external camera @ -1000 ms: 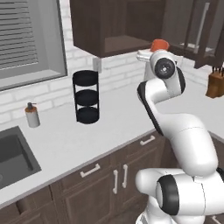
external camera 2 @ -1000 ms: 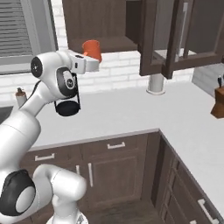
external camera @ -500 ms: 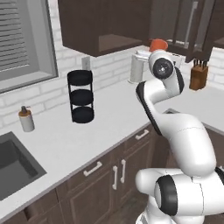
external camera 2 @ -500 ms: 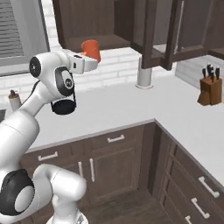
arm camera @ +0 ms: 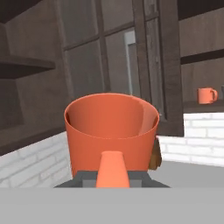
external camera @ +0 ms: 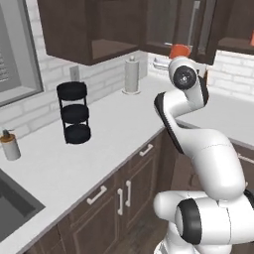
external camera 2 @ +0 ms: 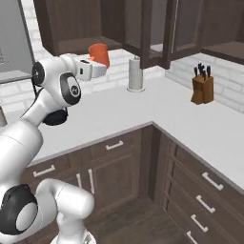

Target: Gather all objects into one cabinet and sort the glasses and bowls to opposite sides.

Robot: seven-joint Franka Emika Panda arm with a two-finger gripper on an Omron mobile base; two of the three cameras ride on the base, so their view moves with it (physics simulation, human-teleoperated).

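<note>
left base view: holding an orange mug point(external camera: 179, 51) up high with the tool point(external camera: 182, 58), at the far right, just in front of the dark cabinet point(external camera: 99, 30) and its silver bar handle point(external camera: 194, 22). standing on the white worktop point(external camera: 99, 144): a white paper-towel roll point(external camera: 131, 74) at the far wall, a black three-tier rack point(external camera: 73, 112) to the left, a small soap bottle point(external camera: 9, 145) at the far left beside the sink point(external camera: 12, 208).

right base view: carrying the orange mug point(external camera 2: 99, 54) upright above the worktop point(external camera 2: 157, 107), tool point(external camera 2: 97, 66) closing on it from the left, fingers hidden behind the white hand. standing just right of the mug and farther back: the paper-towel roll point(external camera 2: 136, 74). hanging ajar above it: a glass-paned cabinet door point(external camera 2: 159, 31). sitting at the far right on the worktop: a knife block point(external camera 2: 201, 87).

hand view: gripping the orange mug point(arm camera: 111, 131) by its handle, tool point(arm camera: 112, 173) clamped on it, handle pointing toward the camera, open mouth tilted up. showing beyond it: glass-paned door point(arm camera: 127, 65) and dark shelves. resting on a cabinet shelf at the far right: a second orange mug point(arm camera: 206, 95), well apart from the held one.
</note>
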